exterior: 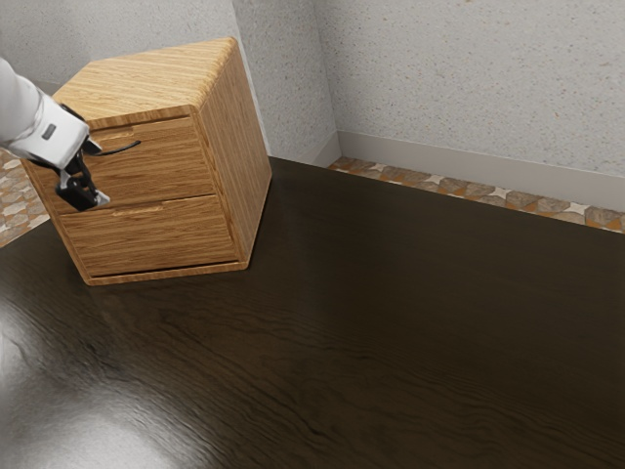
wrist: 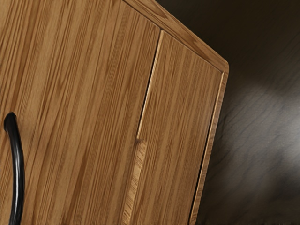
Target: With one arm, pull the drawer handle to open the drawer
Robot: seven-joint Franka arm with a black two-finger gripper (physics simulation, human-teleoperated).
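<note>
A light wooden cabinet (exterior: 156, 161) with two stacked drawers stands at the back of the exterior view's left. The upper drawer (exterior: 161, 161) carries a thin curved black handle (exterior: 119, 149) and sits flush with the cabinet front. My black gripper (exterior: 86, 193) hovers in front of the drawer faces, just below and to the exterior view's left of that handle, not touching it. From the wrist view, the black handle (wrist: 16, 168) appears against the upper drawer's grain (wrist: 75, 108), with the lower drawer (wrist: 180, 140) beyond a narrow seam.
The lower drawer has a flat wooden pull (exterior: 137, 209). The cabinet stands on a dark glossy table (exterior: 371, 342) that spreads wide toward the exterior view's right. A speckled wall (exterior: 469, 68) and a patterned floor strip (exterior: 469, 188) lie behind.
</note>
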